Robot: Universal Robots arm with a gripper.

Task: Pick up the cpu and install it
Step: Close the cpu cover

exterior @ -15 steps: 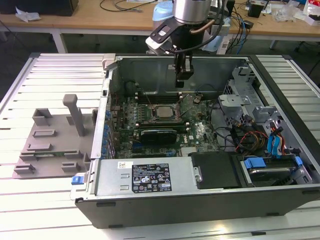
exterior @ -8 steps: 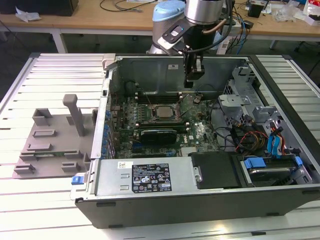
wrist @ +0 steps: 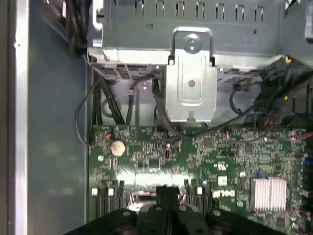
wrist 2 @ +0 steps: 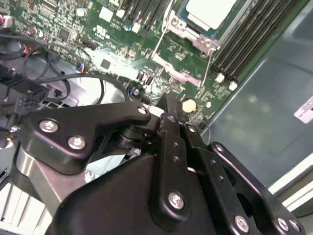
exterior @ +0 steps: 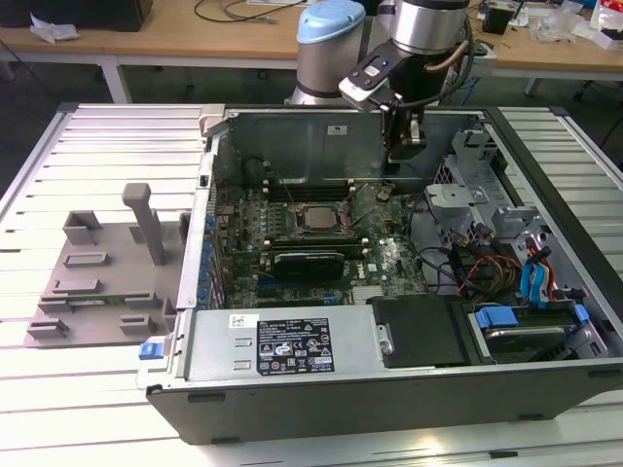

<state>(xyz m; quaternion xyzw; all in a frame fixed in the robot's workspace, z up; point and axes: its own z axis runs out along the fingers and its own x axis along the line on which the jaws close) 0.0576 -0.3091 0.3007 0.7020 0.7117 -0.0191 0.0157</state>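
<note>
While your gripper [wrist 2: 167, 108] hangs clenched and empty near the cpu [wrist 2: 212, 10] lying in the socket [wrist 2: 188, 34], any tilt of that chip risks damaged contacts.

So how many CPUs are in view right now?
1. The cpu lies in the motherboard socket, mid-case in the exterior view; the second wrist view shows it too. Others may be hidden.
</note>
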